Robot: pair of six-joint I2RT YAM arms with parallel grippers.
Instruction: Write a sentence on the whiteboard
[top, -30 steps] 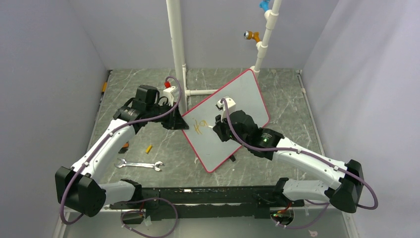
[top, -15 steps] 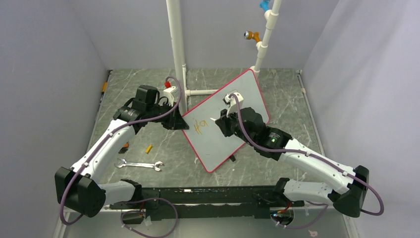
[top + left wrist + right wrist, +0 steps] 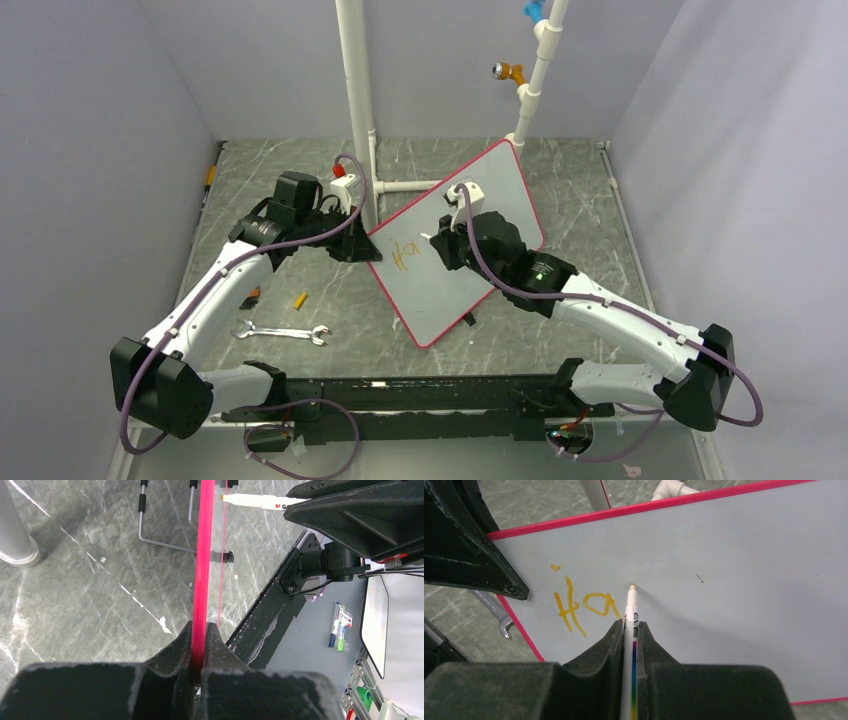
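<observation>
The whiteboard (image 3: 430, 295), white with a red-pink frame, stands tilted on the table. My left gripper (image 3: 368, 248) is shut on its left frame edge, which shows as a red strip (image 3: 204, 555) between the jaws of that gripper (image 3: 200, 630). The sentence (image 3: 404, 255) is orange-yellow lettering that reads "Ha" (image 3: 584, 605). My right gripper (image 3: 440, 245) is shut on a white marker (image 3: 630, 620) with a rainbow stripe. In the right wrist view this gripper (image 3: 630, 627) holds the marker tip at the board (image 3: 734, 605), just right of the "a". The marker also shows in the left wrist view (image 3: 260, 501).
A wrench (image 3: 282, 332) and a small yellow piece (image 3: 299, 299) lie on the table left of the board. A white pipe post (image 3: 355, 90) rises behind the left gripper. The board's wire stand (image 3: 165, 542) rests on the table behind it.
My right gripper has moved up the board with the marker, then slightly left. The lettering still reads "Ha". The left arm has not moved.
</observation>
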